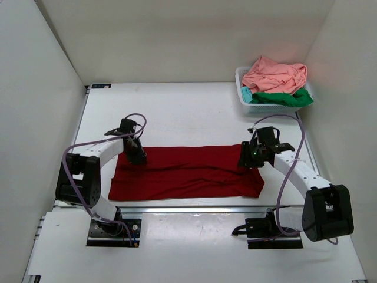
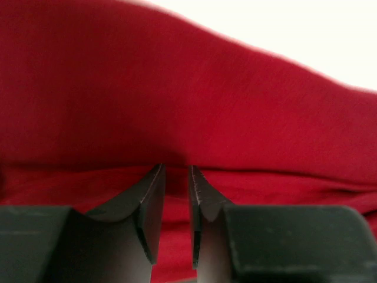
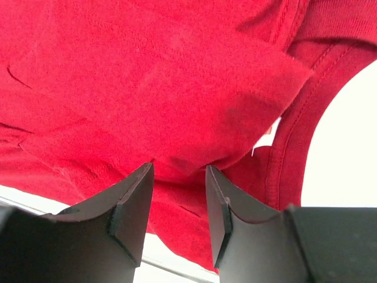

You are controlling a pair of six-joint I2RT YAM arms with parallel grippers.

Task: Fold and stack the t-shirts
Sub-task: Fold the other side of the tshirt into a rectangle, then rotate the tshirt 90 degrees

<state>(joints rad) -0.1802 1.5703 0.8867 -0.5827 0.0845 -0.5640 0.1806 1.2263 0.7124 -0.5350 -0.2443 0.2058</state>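
The dark red t-shirt (image 1: 185,172) lies on the table as a long folded band. My left gripper (image 1: 136,154) is down on its far left corner, and the jaws stand a narrow gap apart with a fold of the red cloth (image 2: 177,88) at their tips (image 2: 177,168). My right gripper (image 1: 247,158) is down on the far right corner by the collar, and its jaws are partly open with the red cloth (image 3: 177,88) at the tips (image 3: 179,168). The salmon pink t-shirt (image 1: 275,75) and the green t-shirt (image 1: 287,98) lie crumpled in the basket.
A white lattice basket (image 1: 240,79) stands at the far right corner of the table. White walls close in the left, back and right sides. The table's near edge rail (image 1: 194,208) runs just in front of the red shirt.
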